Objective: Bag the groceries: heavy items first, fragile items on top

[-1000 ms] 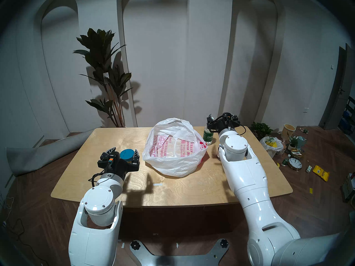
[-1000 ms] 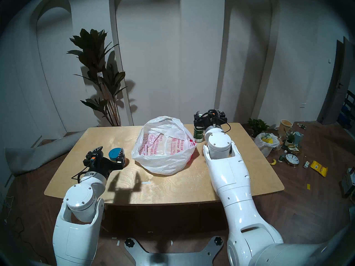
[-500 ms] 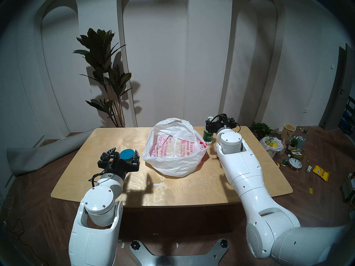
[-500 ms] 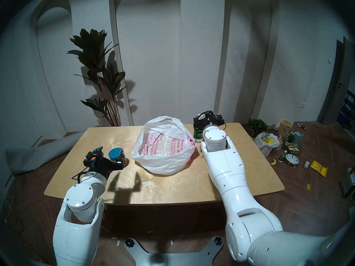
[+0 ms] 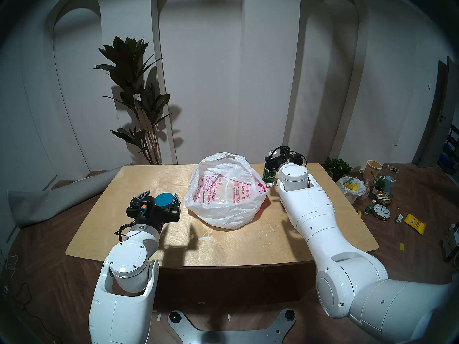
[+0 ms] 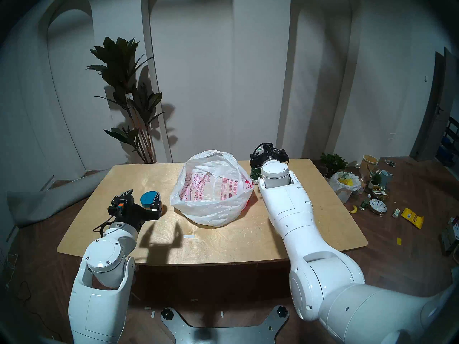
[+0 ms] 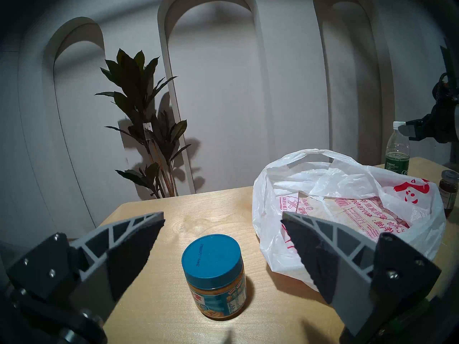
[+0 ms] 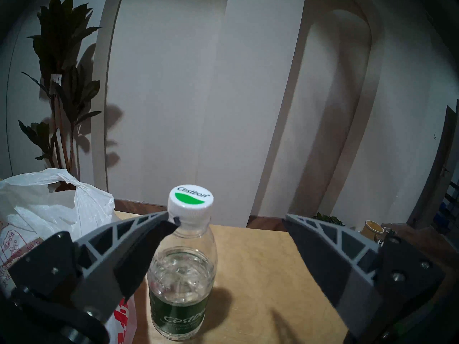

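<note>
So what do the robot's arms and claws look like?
Both arms are glossy white, rounded shells with round caps at the joints. Each ends in a black gripper: left, right. The jaws are grey, ribbed triangles with dark pads. A black cable loops beside each wrist.

Light wooden table (image 5: 139,226) with rounded corners, standing on dark wood flooring. Tall dark-leaved potted plant (image 5: 135,92) behind the table's far left corner, against white arched wall panels. Rolled grey mat (image 5: 49,199) on the floor at left. Floor at right: yellow packet (image 5: 415,223), small plastic bag showing yellow (image 5: 352,187), small leafy plant (image 5: 337,166), patterned bowl (image 5: 381,211).
</note>
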